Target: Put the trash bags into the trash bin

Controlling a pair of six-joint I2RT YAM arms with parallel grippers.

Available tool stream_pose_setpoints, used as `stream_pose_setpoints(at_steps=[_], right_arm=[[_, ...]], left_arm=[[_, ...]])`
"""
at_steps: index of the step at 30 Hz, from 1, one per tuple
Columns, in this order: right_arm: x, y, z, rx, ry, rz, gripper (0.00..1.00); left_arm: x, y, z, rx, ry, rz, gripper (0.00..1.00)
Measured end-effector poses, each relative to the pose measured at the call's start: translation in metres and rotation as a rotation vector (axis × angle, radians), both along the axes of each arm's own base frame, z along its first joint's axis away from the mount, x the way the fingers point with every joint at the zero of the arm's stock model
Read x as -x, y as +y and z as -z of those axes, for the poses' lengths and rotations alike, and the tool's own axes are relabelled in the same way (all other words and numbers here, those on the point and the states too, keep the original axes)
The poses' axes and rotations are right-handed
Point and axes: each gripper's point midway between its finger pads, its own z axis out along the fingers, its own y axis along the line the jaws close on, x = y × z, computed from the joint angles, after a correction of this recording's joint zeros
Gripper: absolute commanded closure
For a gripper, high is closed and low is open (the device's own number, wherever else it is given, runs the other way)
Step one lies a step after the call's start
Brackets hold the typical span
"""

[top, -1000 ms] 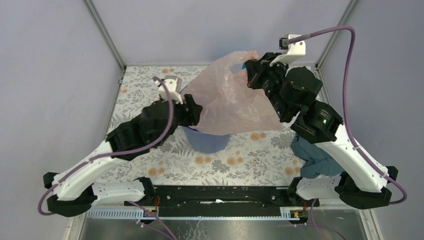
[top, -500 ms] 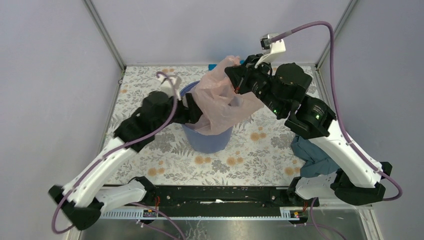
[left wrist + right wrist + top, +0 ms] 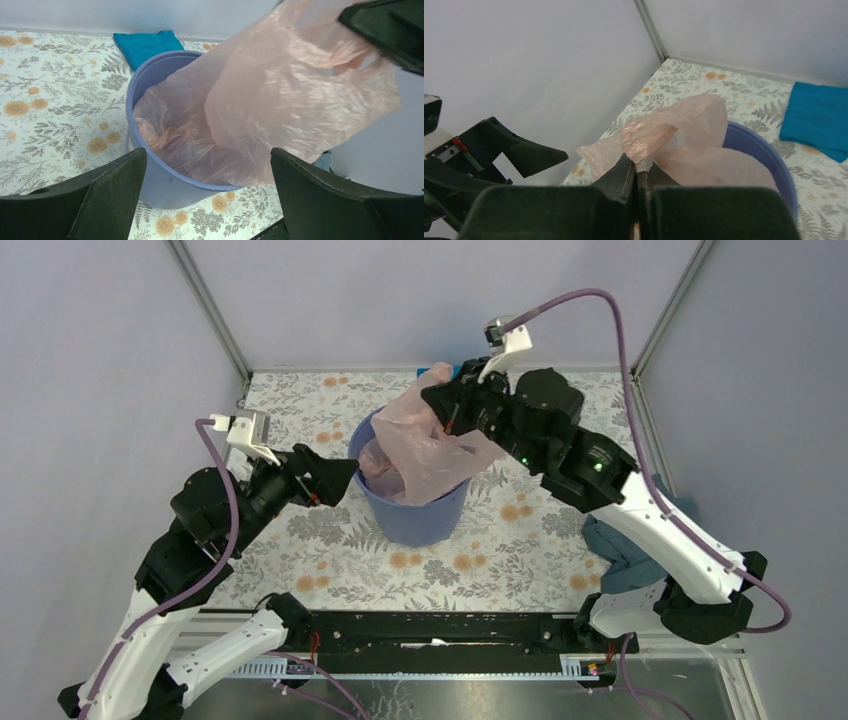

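Note:
The trash bag [image 3: 425,445], filmy pale pink, hangs from my right gripper [image 3: 445,410], which is shut on its top edge above the far rim of the trash bin [image 3: 415,520]. The lower part of the bag [image 3: 280,95] lies crumpled inside the lavender-blue bin [image 3: 160,185], and one fold drapes over the right rim. In the right wrist view the bag [image 3: 674,130] bunches at the closed gripper [image 3: 637,167], with the bin [image 3: 764,155] below. My left gripper [image 3: 335,478] stands open just left of the bin, touching nothing; in its own view the gripper [image 3: 207,152] frames the bin.
A bright blue folded cloth [image 3: 465,368] lies on the floral tabletop behind the bin, also seen as the cloth [image 3: 145,45]. A grey-blue cloth [image 3: 620,550] sits crumpled by the right arm's base. Grey walls and metal frame posts [image 3: 210,310] close in the table.
The left gripper opened, let go of the bag and drew back to the left of the bin. The right gripper carried the bag leftward, and its lower part dropped into the bin.

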Motion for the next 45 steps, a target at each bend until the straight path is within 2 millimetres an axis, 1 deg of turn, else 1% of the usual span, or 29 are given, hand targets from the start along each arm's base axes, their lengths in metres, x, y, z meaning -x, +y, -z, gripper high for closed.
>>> stream_pose_setpoints(at_steps=[2, 4, 8, 10, 12, 14, 15, 17, 19, 21, 23, 27, 29, 32, 38, 40, 42, 43, 45], right_arm=[[0.000, 0.012, 0.012, -0.015, 0.020, -0.032, 1.00], [-0.002, 0.024, 0.032, -0.010, 0.057, -0.055, 1.00], [-0.012, 0.054, 0.088, 0.057, 0.151, -0.091, 1.00], [-0.015, 0.060, 0.107, 0.092, 0.178, -0.096, 1.00], [-0.015, 0.059, 0.119, 0.115, 0.191, -0.095, 1.00], [-0.013, 0.056, 0.115, 0.110, 0.180, -0.091, 1.00], [-0.012, 0.052, 0.109, 0.099, 0.168, -0.088, 1.00], [-0.008, 0.046, 0.090, 0.061, 0.131, -0.088, 0.97], [-0.004, 0.038, 0.067, 0.007, 0.083, -0.091, 0.94], [0.002, 0.029, 0.051, -0.038, 0.048, -0.088, 0.92], [0.008, 0.020, 0.042, -0.071, 0.025, -0.086, 0.91], [0.011, 0.011, 0.037, -0.095, 0.006, -0.076, 0.90], [0.010, 0.010, 0.039, -0.091, 0.008, -0.067, 0.90], [0.009, 0.011, 0.041, -0.086, 0.012, -0.062, 0.90], [0.010, 0.012, 0.042, -0.086, 0.018, -0.068, 0.90], [0.011, 0.013, 0.042, -0.090, 0.022, -0.077, 0.89], [0.013, 0.014, 0.042, -0.094, 0.025, -0.089, 0.89], [0.013, 0.015, 0.041, -0.096, 0.026, -0.093, 0.89], [0.014, 0.016, 0.040, -0.102, 0.025, -0.100, 0.89]], left_arm=[[0.001, -0.003, 0.001, 0.002, 0.005, 0.014, 0.03], [0.001, -0.007, 0.001, 0.005, 0.010, 0.031, 0.01], [0.002, -0.016, -0.003, 0.011, -0.003, 0.081, 0.01], [0.002, -0.019, -0.005, -0.009, -0.011, 0.097, 0.01], [-0.003, -0.022, -0.009, -0.031, -0.021, 0.102, 0.01], [-0.008, -0.026, -0.014, -0.041, -0.037, 0.105, 0.05], [-0.009, -0.029, -0.014, -0.044, -0.043, 0.115, 0.07], [-0.011, -0.037, -0.017, -0.043, -0.058, 0.150, 0.11], [-0.011, -0.048, -0.020, -0.038, -0.075, 0.199, 0.12], [-0.015, -0.061, -0.021, -0.038, -0.082, 0.243, 0.12], [-0.020, -0.072, -0.018, -0.044, -0.076, 0.277, 0.12], [-0.025, -0.096, -0.005, -0.076, -0.037, 0.374, 0.12], [-0.028, -0.105, -0.006, -0.082, -0.031, 0.407, 0.12], [-0.030, -0.109, -0.014, -0.084, -0.046, 0.418, 0.02], [-0.020, -0.103, -0.047, -0.084, -0.102, 0.441, 0.02], [-0.018, -0.102, -0.049, -0.090, -0.109, 0.444, 0.08], [-0.015, -0.102, -0.043, -0.103, -0.095, 0.460, 0.19], [-0.014, -0.104, -0.040, -0.112, -0.083, 0.478, 0.26], [-0.014, -0.110, -0.036, -0.126, -0.060, 0.506, 0.35]])
